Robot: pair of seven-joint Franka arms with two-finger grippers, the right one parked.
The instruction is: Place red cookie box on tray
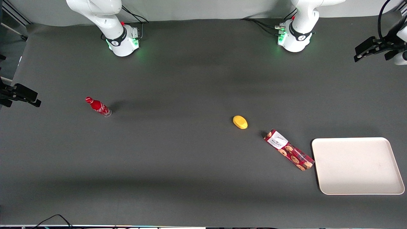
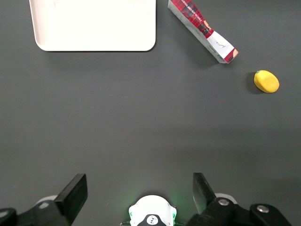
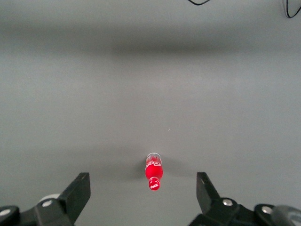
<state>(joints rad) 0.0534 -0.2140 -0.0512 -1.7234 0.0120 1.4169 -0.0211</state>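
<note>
the red cookie box (image 1: 289, 149) ran off the wrist picture's edge, its cookie-printed end cut off; the label text was too small to read. it lay flat on the dark table (image 1: 178, 159), long axis diagonal, white label end toward the lemon (image 1: 240, 122), the other end just beside the tray (image 1: 357, 165) rim, contact uncertain. the gripper (image 2: 139, 190) hung high above bare table, well apart from the box, fingers (image 2: 73, 193) spread wide, grasping nothing. a red cola bottle (image 1: 98, 107) stood toward the parked arm's end.

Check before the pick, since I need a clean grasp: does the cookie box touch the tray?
Cannot tell. In the front view the red cookie box meets the tray rim; gripper hovers high, open.
</note>
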